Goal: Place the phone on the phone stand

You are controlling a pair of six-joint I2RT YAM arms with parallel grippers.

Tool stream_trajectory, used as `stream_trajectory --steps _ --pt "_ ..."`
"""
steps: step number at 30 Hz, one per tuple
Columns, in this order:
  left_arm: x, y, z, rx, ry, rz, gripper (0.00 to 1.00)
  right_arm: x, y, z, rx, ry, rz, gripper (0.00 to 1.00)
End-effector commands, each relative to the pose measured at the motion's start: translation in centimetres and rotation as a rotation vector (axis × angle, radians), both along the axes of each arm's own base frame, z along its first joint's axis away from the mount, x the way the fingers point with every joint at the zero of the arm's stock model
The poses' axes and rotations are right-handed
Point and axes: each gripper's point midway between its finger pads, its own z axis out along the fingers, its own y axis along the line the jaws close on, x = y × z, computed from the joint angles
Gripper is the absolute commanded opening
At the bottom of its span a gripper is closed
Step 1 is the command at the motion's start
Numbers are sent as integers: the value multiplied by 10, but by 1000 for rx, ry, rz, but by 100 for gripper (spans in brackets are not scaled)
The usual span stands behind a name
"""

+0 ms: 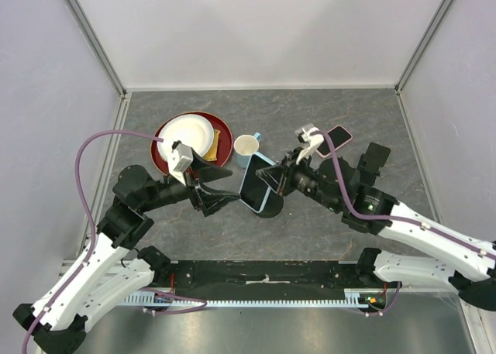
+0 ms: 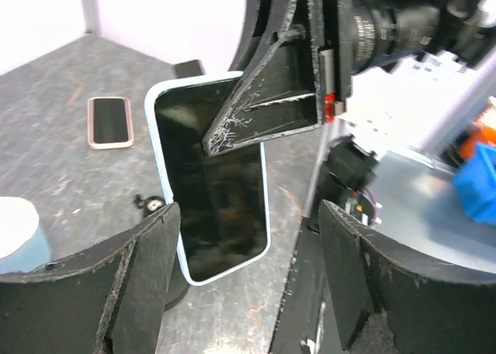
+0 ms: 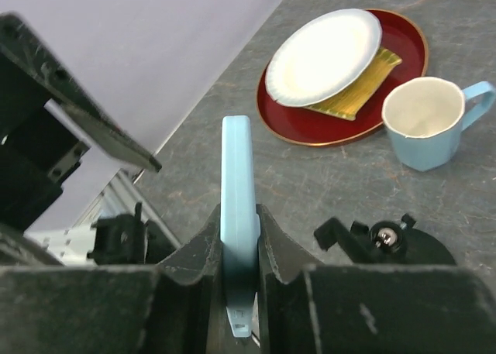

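Note:
A phone in a light-blue case (image 1: 255, 185) is gripped at its edge by my right gripper (image 1: 274, 179), shut on it and holding it tilted above the black phone stand (image 1: 273, 209). In the right wrist view the phone's blue edge (image 3: 236, 176) sits between the shut fingers (image 3: 239, 253), and the stand (image 3: 387, 242) lies to the right below. My left gripper (image 1: 221, 196) is open and empty just left of the phone. In the left wrist view the dark screen (image 2: 213, 191) faces the open fingers (image 2: 136, 269), apart from them.
A second, pink phone (image 1: 339, 137) lies flat at the back right, also in the left wrist view (image 2: 109, 122). A light-blue cup (image 1: 246, 146) stands behind the stand. A red plate (image 1: 225, 129) holding a white paper plate (image 1: 186, 135) is at the back left.

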Motion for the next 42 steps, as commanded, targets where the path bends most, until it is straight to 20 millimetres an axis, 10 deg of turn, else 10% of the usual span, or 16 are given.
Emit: stream_trajectory --steps 1,10,21,30,33,38,42 --pt "-47 -13 20 -41 -94 -302 78 -40 -5 60 194 -176 191 0" --pt "-69 -25 8 -24 6 -549 79 -97 -36 82 400 -353 382 0" --pt "-60 -34 -8 1 131 -571 72 -91 -31 95 537 -444 361 0" --pt "-51 -40 -15 34 186 -571 24 -81 -32 93 529 -449 308 0" --pt "-50 -39 -14 32 157 -548 5 -76 -31 84 468 -426 289 28" --pt "-48 -37 -14 32 140 -517 2 -46 -40 35 207 -257 134 97" --pt "-46 -39 -17 39 158 -515 2 -44 -51 7 64 -158 101 98"
